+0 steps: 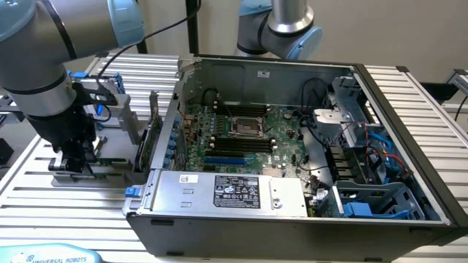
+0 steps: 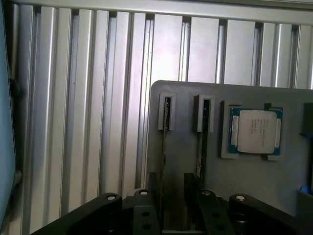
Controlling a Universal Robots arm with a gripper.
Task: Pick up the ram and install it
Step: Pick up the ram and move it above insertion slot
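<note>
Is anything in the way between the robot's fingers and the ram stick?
No, nothing visible. The gripper holds its open fingers one on each side of the thin ram stick, which stands on edge in the flat grey holder plate. A second stick stands beside it, outside the fingers.

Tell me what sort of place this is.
Probably a robotics lab bench set up for computer assembly: an open computer case on a slotted aluminium table, a robot arm beside it, and a grey fixture plate holding a processor chip.
</note>
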